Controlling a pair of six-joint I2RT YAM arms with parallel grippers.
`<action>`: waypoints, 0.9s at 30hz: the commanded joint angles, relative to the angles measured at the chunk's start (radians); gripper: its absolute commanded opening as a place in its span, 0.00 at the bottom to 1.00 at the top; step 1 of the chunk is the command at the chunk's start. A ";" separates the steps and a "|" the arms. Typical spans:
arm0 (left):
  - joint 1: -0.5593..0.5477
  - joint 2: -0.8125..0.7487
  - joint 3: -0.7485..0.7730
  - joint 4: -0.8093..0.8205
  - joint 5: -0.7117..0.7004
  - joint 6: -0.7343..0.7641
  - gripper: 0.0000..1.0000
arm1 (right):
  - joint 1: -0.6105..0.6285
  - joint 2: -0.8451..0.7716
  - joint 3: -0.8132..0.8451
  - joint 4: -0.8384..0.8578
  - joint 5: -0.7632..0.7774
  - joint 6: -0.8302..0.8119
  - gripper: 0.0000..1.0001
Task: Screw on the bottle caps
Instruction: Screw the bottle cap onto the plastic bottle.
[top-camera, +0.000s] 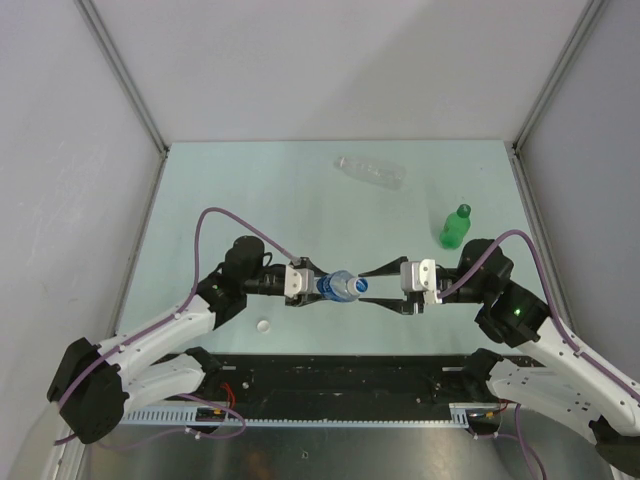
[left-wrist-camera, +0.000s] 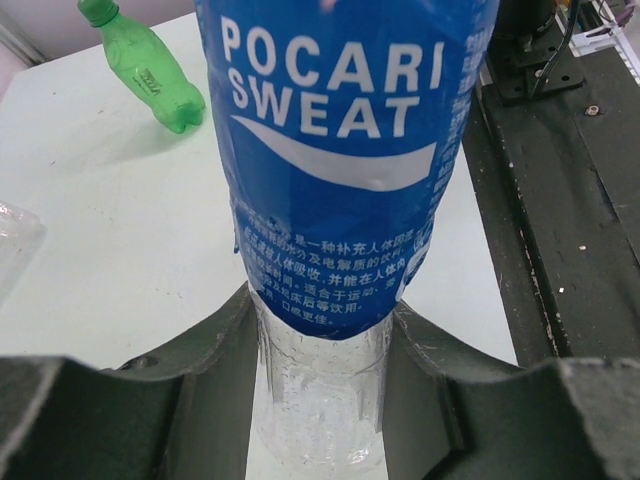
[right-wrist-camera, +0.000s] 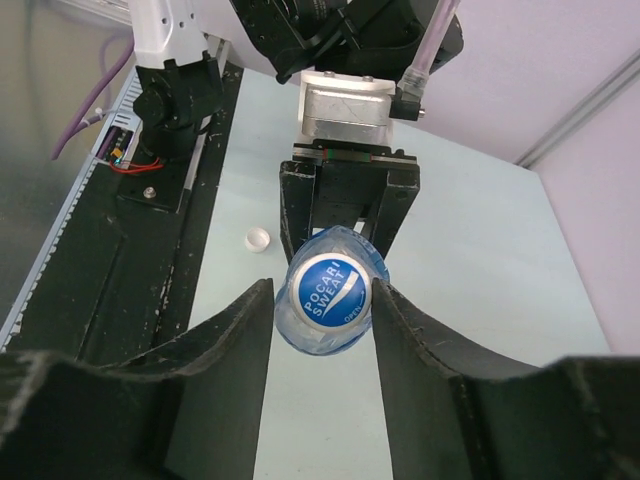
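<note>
My left gripper (top-camera: 325, 286) (left-wrist-camera: 320, 320) is shut on the clear base of the blue-label bottle (top-camera: 338, 286) (left-wrist-camera: 340, 150), holding it tilted, neck end up, above the table. Its neck points at my right gripper (top-camera: 366, 285) (right-wrist-camera: 322, 288). This bottle's cap (right-wrist-camera: 335, 285) is white-rimmed with a blue printed top and sits on the neck. My right jaws stand either side of it: the right one touches it, the left one leaves a small gap. A green bottle (top-camera: 455, 228) (left-wrist-camera: 150, 70) stands capped at the right. The clear unlabelled bottle (top-camera: 370, 172) lies at the back. A loose white cap (top-camera: 263, 325) (right-wrist-camera: 258, 239) lies near the front.
A black rail (top-camera: 350, 375) runs along the near edge between the arm bases. Grey walls and metal frame posts (top-camera: 125, 80) close in the table on the left, the right and the back.
</note>
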 joint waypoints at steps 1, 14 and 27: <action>0.005 0.004 0.046 0.009 0.019 0.017 0.00 | 0.007 -0.001 0.004 0.038 -0.034 -0.010 0.45; 0.004 -0.051 0.104 0.050 -0.213 -0.083 0.00 | 0.015 0.071 0.004 0.049 0.222 0.233 0.04; -0.107 0.084 0.206 0.214 -0.779 -0.156 0.00 | 0.036 0.308 0.004 0.104 0.994 0.886 0.00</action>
